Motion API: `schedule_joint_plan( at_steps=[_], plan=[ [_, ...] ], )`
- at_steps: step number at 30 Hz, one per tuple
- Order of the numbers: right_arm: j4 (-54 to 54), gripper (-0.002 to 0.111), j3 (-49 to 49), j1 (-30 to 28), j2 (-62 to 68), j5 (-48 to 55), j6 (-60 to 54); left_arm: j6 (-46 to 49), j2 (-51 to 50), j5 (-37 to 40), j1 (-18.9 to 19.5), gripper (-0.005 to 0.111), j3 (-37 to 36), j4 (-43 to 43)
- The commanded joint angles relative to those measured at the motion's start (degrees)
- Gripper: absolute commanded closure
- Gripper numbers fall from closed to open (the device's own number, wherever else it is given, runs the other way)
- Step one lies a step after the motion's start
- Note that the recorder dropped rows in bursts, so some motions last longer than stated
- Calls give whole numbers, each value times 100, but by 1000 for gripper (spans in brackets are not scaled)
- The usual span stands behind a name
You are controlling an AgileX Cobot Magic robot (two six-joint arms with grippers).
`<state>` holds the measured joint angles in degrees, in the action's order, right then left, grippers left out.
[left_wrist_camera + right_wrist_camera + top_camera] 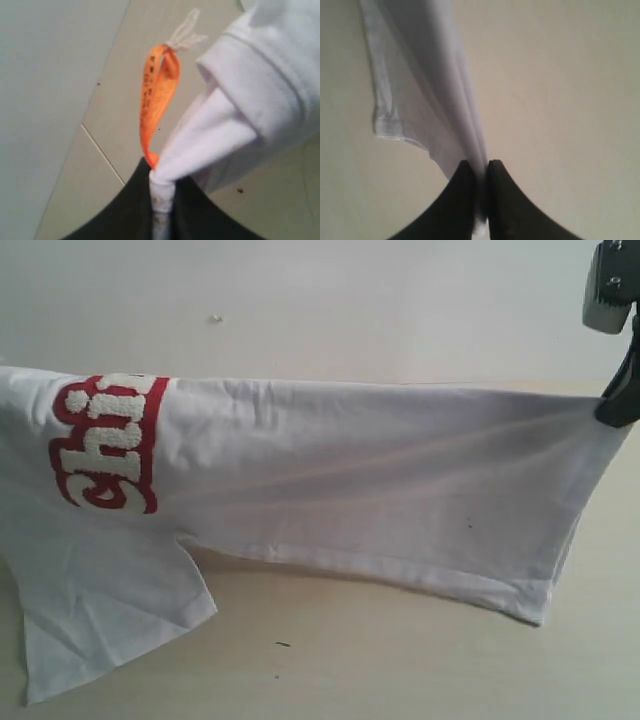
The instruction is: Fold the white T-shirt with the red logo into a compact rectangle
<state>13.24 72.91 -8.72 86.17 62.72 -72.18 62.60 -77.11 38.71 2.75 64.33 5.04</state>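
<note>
The white T-shirt [350, 480] hangs stretched across the exterior view, doubled lengthwise and lifted off the table. Its red logo [105, 440] shows at the left, partly hidden by the fold along the shirt's top edge. One sleeve [100, 615] droops to the table at lower left. My right gripper [618, 405] is shut on the shirt's hem corner at the upper right; its wrist view shows cloth [420, 90] pinched between the black fingers [462, 200]. My left gripper [161, 187] is shut on the shirt [240, 110] by the neck, beside the orange neck tag [157, 95]. It lies outside the exterior view.
A pale wooden table [400, 660] lies under the shirt, with a light wall [350, 300] behind it. A small dark speck [283, 644] sits on the table near the front. A table seam [102, 155] shows in the left wrist view.
</note>
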Motion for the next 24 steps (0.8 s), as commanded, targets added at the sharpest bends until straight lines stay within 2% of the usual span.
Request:
schedule_joint_plan(
  at_steps=[1, 4, 10, 18, 24],
  plan=[
    [270, 108, 1, 2, -676, 166, 110, -530, 663, 283, 0, 107, 3, 74],
    [345, 108, 1, 2, -1148, 510, 197, -1053, 1188, 476, 0, 107, 3, 74],
    [567, 108, 1, 2, -1895, 523, 320, -1402, 2129, 543, 0, 107, 3, 74],
    [1235, 108, 1, 2, -2310, 725, 453, -1403, 2826, 746, 0, 107, 3, 74],
    [1348, 108, 1, 79, -2485, 725, 737, -1403, 3049, 682, 0, 107, 3, 125]
  ],
)
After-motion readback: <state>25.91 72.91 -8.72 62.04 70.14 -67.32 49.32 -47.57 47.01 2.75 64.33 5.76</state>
